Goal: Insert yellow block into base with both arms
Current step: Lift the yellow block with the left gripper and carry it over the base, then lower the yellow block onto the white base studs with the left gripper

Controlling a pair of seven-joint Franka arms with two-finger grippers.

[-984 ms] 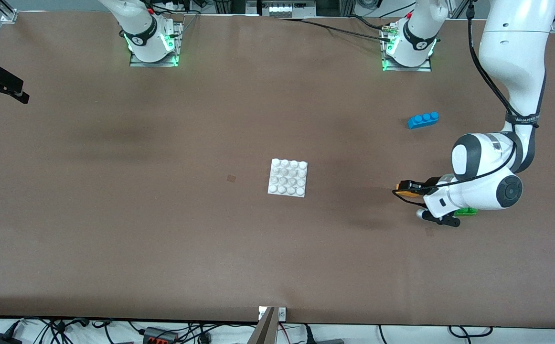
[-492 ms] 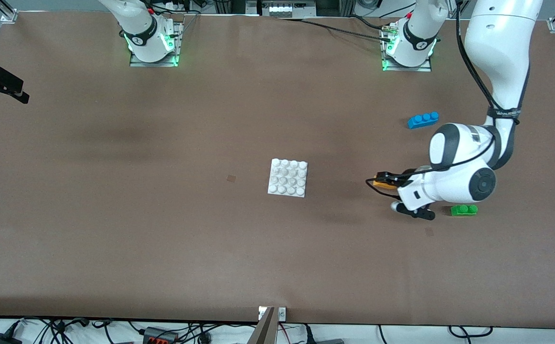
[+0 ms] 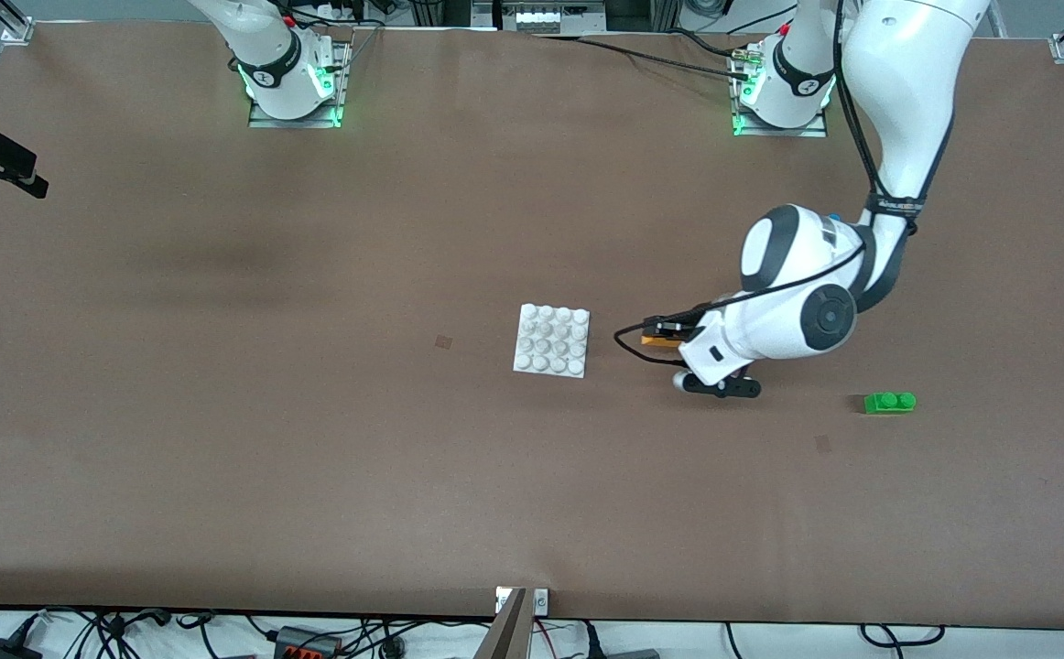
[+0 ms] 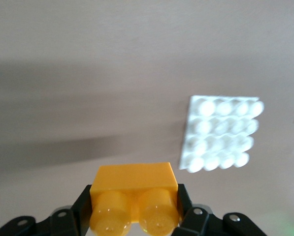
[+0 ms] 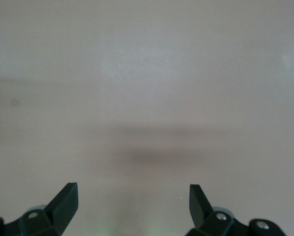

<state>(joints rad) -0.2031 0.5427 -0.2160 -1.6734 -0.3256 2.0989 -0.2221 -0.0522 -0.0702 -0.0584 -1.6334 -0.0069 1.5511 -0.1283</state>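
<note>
My left gripper (image 3: 663,333) is shut on the yellow block (image 3: 656,341) and holds it above the table, a short way from the base (image 3: 550,340) toward the left arm's end. In the left wrist view the yellow block (image 4: 134,184) sits between the black fingers (image 4: 83,206) with its two studs facing the camera. The white studded base (image 4: 223,132) lies ahead of it. My right gripper (image 3: 1,165) is open and empty over the table's edge at the right arm's end. The right wrist view shows its spread fingertips (image 5: 70,194) over bare table.
A green two-stud brick (image 3: 889,402) lies on the table toward the left arm's end, nearer the front camera than the left arm's wrist. The blue brick is almost fully hidden under the left arm; a blue sliver (image 3: 831,220) shows.
My left gripper has carried the yellow block from beside the green brick toward the base. The left arm now covers the blue brick. The right gripper has barely moved.
</note>
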